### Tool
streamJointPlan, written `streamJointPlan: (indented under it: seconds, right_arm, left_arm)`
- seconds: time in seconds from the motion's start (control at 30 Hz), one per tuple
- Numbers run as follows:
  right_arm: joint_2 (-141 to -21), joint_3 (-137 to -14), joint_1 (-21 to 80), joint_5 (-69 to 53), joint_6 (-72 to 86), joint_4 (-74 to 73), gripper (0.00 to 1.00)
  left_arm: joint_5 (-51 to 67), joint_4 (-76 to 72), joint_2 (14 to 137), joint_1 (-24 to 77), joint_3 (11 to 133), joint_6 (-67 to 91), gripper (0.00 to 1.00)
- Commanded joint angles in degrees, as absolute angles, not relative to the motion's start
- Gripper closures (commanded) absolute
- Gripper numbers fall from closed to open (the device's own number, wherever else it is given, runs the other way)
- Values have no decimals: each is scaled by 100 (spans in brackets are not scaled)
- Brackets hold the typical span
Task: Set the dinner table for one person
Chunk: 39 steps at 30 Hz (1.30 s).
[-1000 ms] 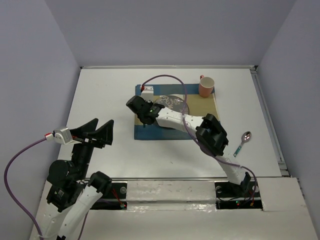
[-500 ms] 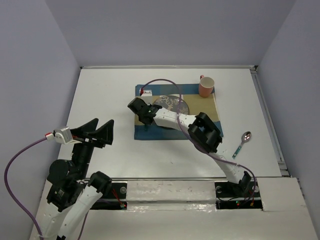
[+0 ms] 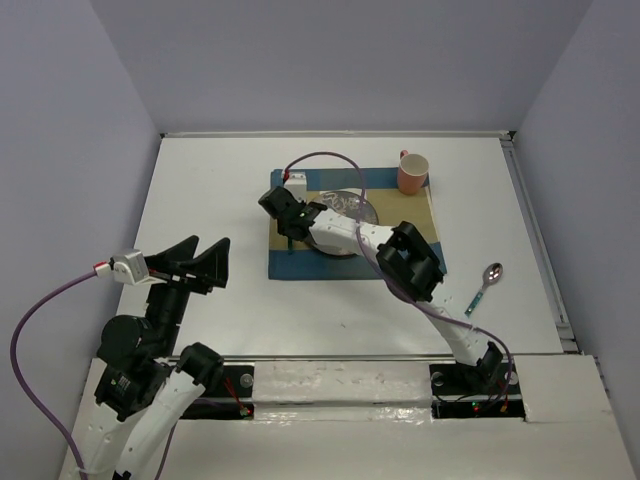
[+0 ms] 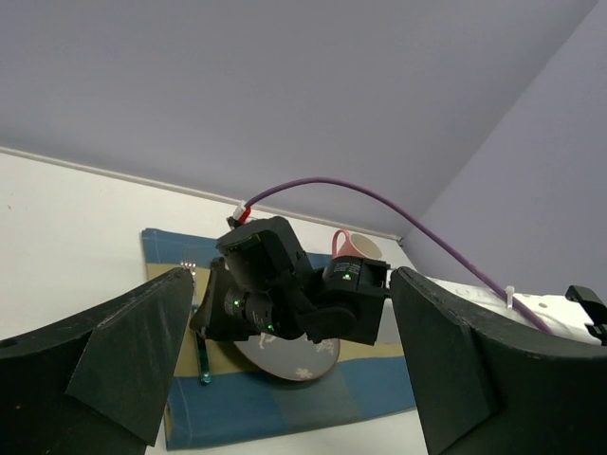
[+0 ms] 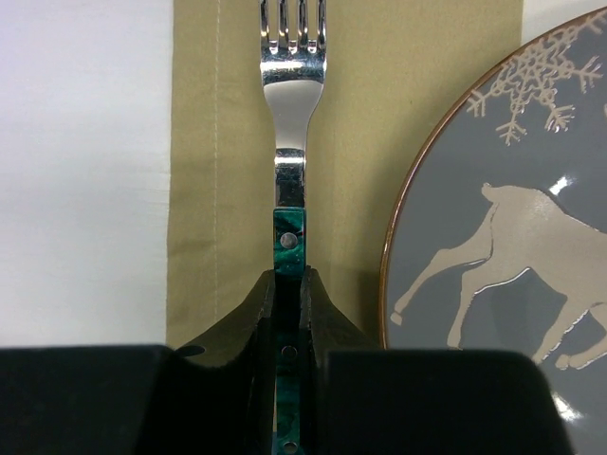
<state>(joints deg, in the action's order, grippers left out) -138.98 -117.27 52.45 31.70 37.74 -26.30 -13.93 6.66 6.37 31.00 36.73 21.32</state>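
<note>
Close beside the fork (image 5: pixel 291 104), the plate (image 5: pixel 493 190) rim; open placemat (image 5: pixel 204 142) strip opposite.

Robot lab test cell, staged dinner setup, not real dining room. Plain lavender-grey walls (image 3: pixel 60 120) box in white dinner table (image 3: pixel 210 190) at left, top, right of overhead view. Left arm (image 3: pixel 150 370) and right arm (image 3: pixel 420 270) bolted to taped-up base strip (image 3: pixel 330 385) along bottom edge. Purple cables (image 3: pixel 30 340) loop off wrists. Metal rail (image 3: pixel 535 230) down right side. Checked placemat (image 3: pixel 300 265), plate (image 3: pixel 350 200), pink mug (image 3: pixel 412 173) upper centre = props.
</note>
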Motion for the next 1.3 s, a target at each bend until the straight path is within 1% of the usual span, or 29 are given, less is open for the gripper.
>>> streamJointPlan:
  seconds: [0.0,0.1,0.17,0.2,0.3,0.33,0.4,0.43,0.6,0.63,0.77,0.8,0.83,0.87,0.9,0.93,0.97,1.0,1.03,1.07,1.1,1.17,1.2,1.23,1.27]
  right_arm:
    - [-14001,-11883,5212,3076,3885,-2408,100]
    - [-14001,-11856,5212,3067,3911,-2408,100]
    - [-14027,-11874,5212,3067,3876,-2408,96]
    - [-14045,-11909,5212,3059,3859,-2408,89]
    - [-14027,-11953,5212,2980,3841,-2408,76]
    - [-14010,-11971,5212,2927,3823,-2417,68]
    - [-13922,-11962,5212,2909,3788,-2417,66]
    - [-13774,-11918,5212,2909,3762,-2408,62]
    - [-12957,-11489,5212,3023,3665,-2400,61]
    - [-12564,-11357,5212,3084,3648,-2391,61]
    - [-11543,-10093,5160,3515,3708,-2382,63]
    - [-10896,-9690,5072,3655,3900,-2382,64]
    - [-10159,-8772,4906,3682,4050,-2382,65]
    - [-9769,-8258,4800,3674,4348,-2391,66]
    - [-9356,-7235,4668,3674,4542,-2460,67]
    - [-8951,-6746,4519,3648,4761,-2565,67]
    - [-8547,-6298,4117,3517,5181,-2706,68]
    - [-7769,-5901,3904,3429,5351,-3064,69]
    - [-7387,-5201,3720,3393,5509,-3259,70]
    - [-7026,-4907,3500,3332,5667,-3470,71]
    - [-6353,-4661,3046,3235,5886,-3855,71]
    - [-5742,-4132,2647,3155,6028,-4191,71]
    - [-5504,-4009,2454,3199,6160,-4471,69]
    - [-5180,-3921,2104,3208,6196,-4604,62]
    - [-5098,-3833,1927,3252,6248,-4727,60]
  left_arm:
    - [-1362,387,756,3041,3806,2066,5]
    - [-1336,378,782,3032,3806,2065,5]
    - [-1336,378,774,3024,3806,2065,5]
    - [-1336,378,773,3032,3806,2065,5]
    - [-1336,378,782,3024,3806,2065,5]
    - [-1336,378,782,3032,3806,2065,5]
    - [-1327,369,782,3032,3806,2083,5]
    - [-1310,369,774,3032,3797,2074,5]
    - [-1257,360,721,3050,3788,2083,5]
    - [-1257,360,703,3059,3788,2083,5]
    - [-1248,360,563,3164,3771,2074,5]
    - [-1239,360,484,3190,3771,2092,5]
    - [-1239,360,388,3260,3762,2092,4]
    - [-1248,369,343,3296,3762,2083,5]
    - [-1248,360,291,3331,3762,2092,5]
    - [-1257,360,247,3375,3762,2092,5]
    - [-1274,378,133,3453,3762,2092,5]
    - [-1301,369,97,3498,3762,2083,5]
    - [-1327,378,53,3533,3770,2092,5]
    - [-1379,387,27,3612,3771,2083,5]
    - [-1389,395,26,3656,3779,2083,5]
    - [-1441,395,-148,3726,3779,2074,4]
    - [-1459,404,-202,3787,3788,2074,4]
    - [-1476,413,-228,3823,3788,2074,4]
    - [-1477,404,-281,3849,3788,2074,4]
